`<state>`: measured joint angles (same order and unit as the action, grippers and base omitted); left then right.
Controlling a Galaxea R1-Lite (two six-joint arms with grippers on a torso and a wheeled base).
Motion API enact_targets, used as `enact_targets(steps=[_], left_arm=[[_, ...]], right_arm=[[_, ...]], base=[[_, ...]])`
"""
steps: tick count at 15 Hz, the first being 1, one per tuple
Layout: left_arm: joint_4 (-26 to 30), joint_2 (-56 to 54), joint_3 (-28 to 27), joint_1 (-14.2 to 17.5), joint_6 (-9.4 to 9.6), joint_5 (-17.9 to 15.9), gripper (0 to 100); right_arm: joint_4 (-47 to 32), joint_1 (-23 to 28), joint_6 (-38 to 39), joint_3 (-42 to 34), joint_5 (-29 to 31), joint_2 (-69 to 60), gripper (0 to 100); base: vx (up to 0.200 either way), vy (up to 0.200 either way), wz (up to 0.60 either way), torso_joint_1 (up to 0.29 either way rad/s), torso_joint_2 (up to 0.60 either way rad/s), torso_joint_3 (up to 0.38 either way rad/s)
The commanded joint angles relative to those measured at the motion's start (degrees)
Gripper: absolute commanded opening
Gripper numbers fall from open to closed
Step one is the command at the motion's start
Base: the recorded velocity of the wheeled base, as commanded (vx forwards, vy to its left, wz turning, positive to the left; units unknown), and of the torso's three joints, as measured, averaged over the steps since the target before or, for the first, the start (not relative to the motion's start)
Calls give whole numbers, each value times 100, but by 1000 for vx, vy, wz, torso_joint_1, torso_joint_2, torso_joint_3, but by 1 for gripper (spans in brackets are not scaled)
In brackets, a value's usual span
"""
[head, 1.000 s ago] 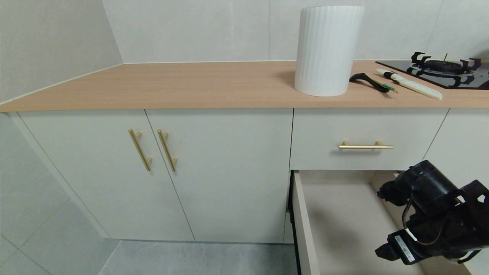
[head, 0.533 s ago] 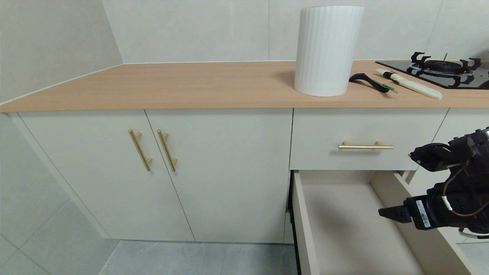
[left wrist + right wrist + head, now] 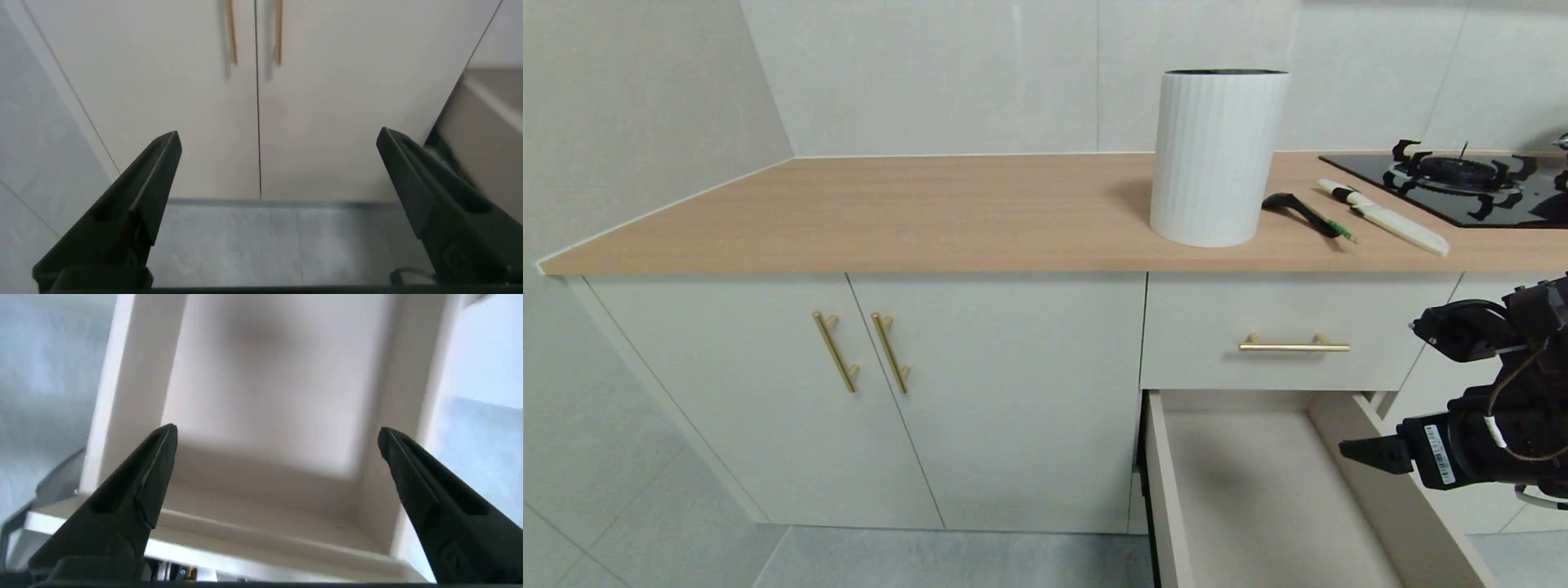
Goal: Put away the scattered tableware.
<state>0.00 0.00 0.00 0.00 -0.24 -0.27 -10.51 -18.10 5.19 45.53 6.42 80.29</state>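
Note:
On the wooden counter (image 3: 931, 212) lie a black-handled utensil (image 3: 1298, 210), a thin green stick (image 3: 1342, 231) and a cream knife (image 3: 1388, 219), all to the right of a tall white ribbed canister (image 3: 1217, 155). Below them the lower drawer (image 3: 1258, 498) stands pulled out with nothing inside it. My right gripper (image 3: 1384, 390) hangs open over the drawer's right wall, holding nothing; its wrist view looks down between its fingers (image 3: 155, 474) into the drawer (image 3: 278, 384). My left gripper (image 3: 278, 139) is open and low, facing the cabinet doors (image 3: 343, 98).
A black gas hob (image 3: 1462, 175) sits at the counter's right end. The upper drawer (image 3: 1294, 327) with a gold handle is closed. Two cabinet doors with gold handles (image 3: 862, 363) are closed on the left. Grey tiled floor (image 3: 270, 237) lies below.
My right arm rose out of the open drawer and swung right, then steadied above its right wall. The head camera has shifted, so the whole scene sits lower in the picture.

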Motion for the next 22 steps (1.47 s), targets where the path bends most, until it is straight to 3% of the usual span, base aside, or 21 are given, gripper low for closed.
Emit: enact_targets(steps=[1, 8, 13, 15, 19, 22], left_arm=[[0, 0, 0, 0, -2, 0, 100], [0, 0, 0, 0, -2, 0, 100], [0, 0, 0, 0, -2, 0, 100], [0, 0, 0, 0, -2, 0, 100], [0, 0, 0, 0, -2, 0, 100], [0, 0, 0, 0, 7, 0, 100]], right_arm=[[-4, 0, -1, 0, -1, -4, 100], [31, 0, -1, 0, 69, 31, 100], [743, 123, -27, -9, 113, -180, 100], [532, 219, -36, 870, 122, 48, 100], [-698, 404, 219, 3190, 149, 1235, 100], [-909, 624, 579, 3726, 219, 1868, 100]], base=[[0, 0, 0, 163, -520, -295], [0, 0, 0, 184, -467, -284], [0, 0, 0, 106, -242, -144], [0, 0, 0, 0, 0, 0], [0, 0, 0, 0, 0, 0], [0, 0, 0, 0, 0, 0]])
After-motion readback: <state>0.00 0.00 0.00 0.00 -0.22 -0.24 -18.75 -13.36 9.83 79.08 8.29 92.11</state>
